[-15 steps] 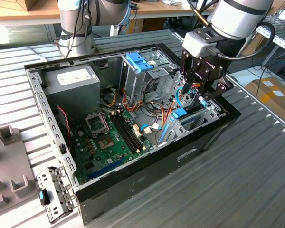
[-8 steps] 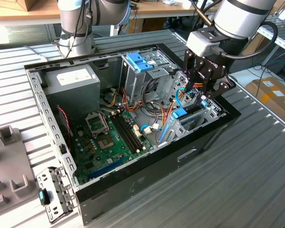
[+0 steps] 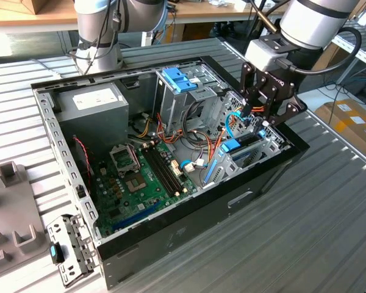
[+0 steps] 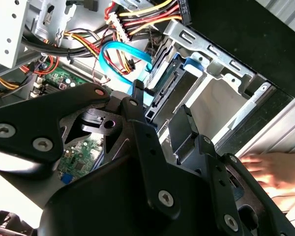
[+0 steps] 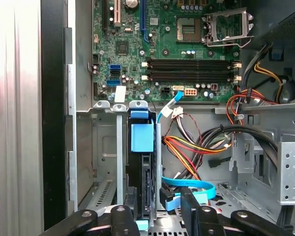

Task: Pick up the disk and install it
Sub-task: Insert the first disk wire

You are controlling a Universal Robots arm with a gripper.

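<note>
While the claw (image 3: 257,119) hangs released over the drive cage (image 3: 272,142) at the exterior view's right, it grips nothing. The disk (image 5: 142,147) stands on edge in that cage, near its spread fingers (image 5: 122,219).

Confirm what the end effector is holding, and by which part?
Nothing. The end effector sits at one end of the disk, standing on edge in the drive cage.

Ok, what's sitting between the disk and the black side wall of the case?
An empty slot of the grey drive cage, seen in the first wrist view between the disk and the black side wall.
</note>
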